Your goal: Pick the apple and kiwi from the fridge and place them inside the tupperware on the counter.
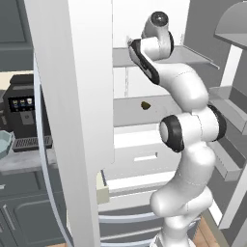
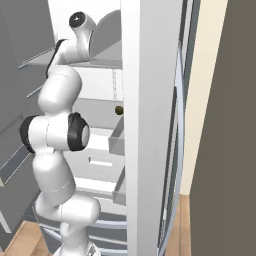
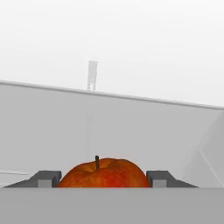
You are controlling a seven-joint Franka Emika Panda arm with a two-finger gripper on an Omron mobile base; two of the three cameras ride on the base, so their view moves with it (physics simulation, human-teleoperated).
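The gripper (image 3: pixel 105 178) has its two dark fingertips (image 3: pixel 46 178) spread wide, one either side of the round red-orange apple (image 3: pixel 103 173), close against its flanks; contact is too fine to judge. The apple sits stem-up between them on a grey fridge shelf (image 3: pixel 131 131). Farther off, the small dark brown kiwi (image 1: pixel 145 104) lies on a lower shelf.

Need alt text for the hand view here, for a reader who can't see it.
A red-orange apple with a short dark stem sits between the gripper's two grey fingertips, which flank it closely on either side. Behind it are the fridge's pale grey shelf and white back wall.
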